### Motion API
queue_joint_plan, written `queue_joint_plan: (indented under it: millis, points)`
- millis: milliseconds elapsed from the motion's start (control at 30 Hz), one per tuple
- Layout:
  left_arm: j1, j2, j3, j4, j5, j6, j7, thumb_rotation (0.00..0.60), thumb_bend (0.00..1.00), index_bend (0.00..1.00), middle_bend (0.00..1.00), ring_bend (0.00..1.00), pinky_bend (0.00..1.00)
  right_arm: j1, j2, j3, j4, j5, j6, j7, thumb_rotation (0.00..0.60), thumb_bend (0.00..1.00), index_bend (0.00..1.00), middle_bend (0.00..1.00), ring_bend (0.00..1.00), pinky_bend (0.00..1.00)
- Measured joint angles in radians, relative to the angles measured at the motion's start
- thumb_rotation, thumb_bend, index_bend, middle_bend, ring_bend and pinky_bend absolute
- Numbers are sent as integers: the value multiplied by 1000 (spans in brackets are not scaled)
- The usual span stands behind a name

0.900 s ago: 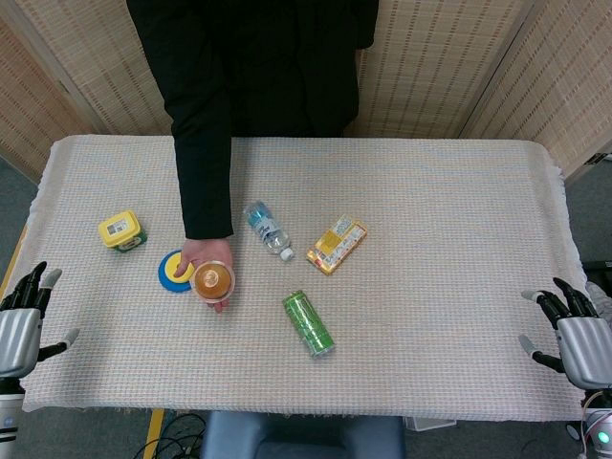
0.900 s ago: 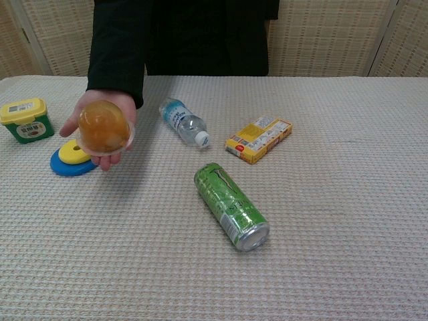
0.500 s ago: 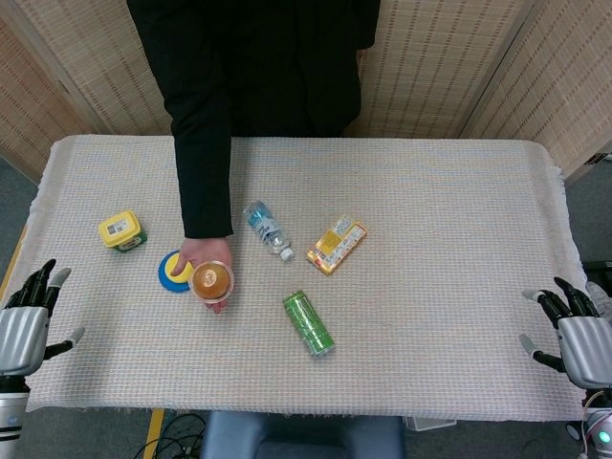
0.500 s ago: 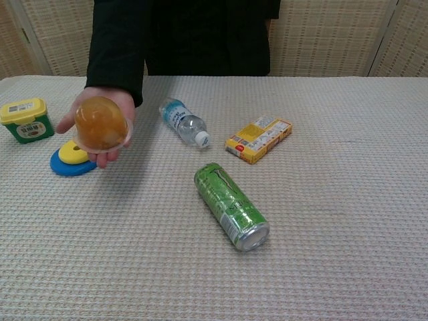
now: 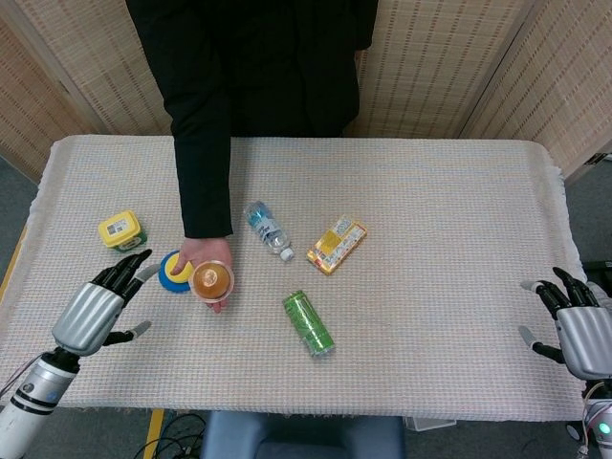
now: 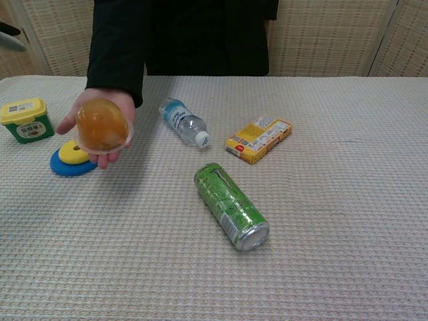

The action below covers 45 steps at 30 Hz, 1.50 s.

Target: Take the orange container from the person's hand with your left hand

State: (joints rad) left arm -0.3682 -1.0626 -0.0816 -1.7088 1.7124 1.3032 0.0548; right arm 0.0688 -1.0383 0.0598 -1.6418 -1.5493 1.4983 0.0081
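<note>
The orange container (image 5: 212, 279) (image 6: 101, 124), a clear domed cup with orange contents, lies in the person's upturned palm (image 5: 208, 260) above the table's left part. My left hand (image 5: 97, 304) hovers open to the left of it, fingers spread and pointing toward the cup, a short gap away. In the chest view only a dark fingertip (image 6: 9, 29) shows at the top left edge. My right hand (image 5: 579, 330) stays open at the table's right edge, far from the cup.
A blue and yellow disc (image 5: 173, 272) lies under the person's hand. A yellow-lidded green tub (image 5: 121, 230) sits at the left. A water bottle (image 5: 267, 229), a yellow snack box (image 5: 337, 244) and a green can (image 5: 308, 323) lie mid-table on the woven cloth (image 5: 430, 210).
My left hand has moved up and right from the table's left edge toward the cup. The person's hand and the cup barely shifted. The right hand stayed put.
</note>
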Motion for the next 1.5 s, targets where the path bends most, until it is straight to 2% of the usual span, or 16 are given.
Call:
queue_joint_plan:
  millis: [200,333,600,867,1000,1167,1400,1500]
  points:
    - [-124,-12,-28,-27,27,-126,6,600,222,161,40,111,307,3,12,5,-19,3,1,-18,600,239,250,293,128,143]
    - [-192,-46,-50,-23,9,-211,48,600,222,170,40,111,310,0,13,4,-23,8,3,-22,600,239,250,293,128,143]
    - [-292,-127,-97,19,-125,-342,195,600,222,183,40,111,311,-8,12,0,-16,22,2,-16,600,239,251,294,128,143]
    - [-341,-170,-111,58,-228,-398,286,600,222,251,49,123,330,-12,4,-2,-1,30,2,-3,600,239,257,305,128,143]
    - [-359,-183,-108,72,-263,-407,305,600,222,301,90,179,406,-12,1,-2,8,34,-2,4,600,239,259,308,128,143]
    - [-373,-186,-100,80,-285,-418,324,600,239,339,127,205,457,-12,-3,-1,16,37,-5,12,600,239,263,313,128,143]
    - [-395,-182,-88,88,-338,-453,353,600,365,416,220,344,581,-16,-6,-1,24,41,-1,21,600,239,265,318,133,143]
    - [-404,-181,-84,91,-364,-463,356,600,419,456,288,423,617,-17,-7,-1,26,43,0,22,600,239,268,323,137,143]
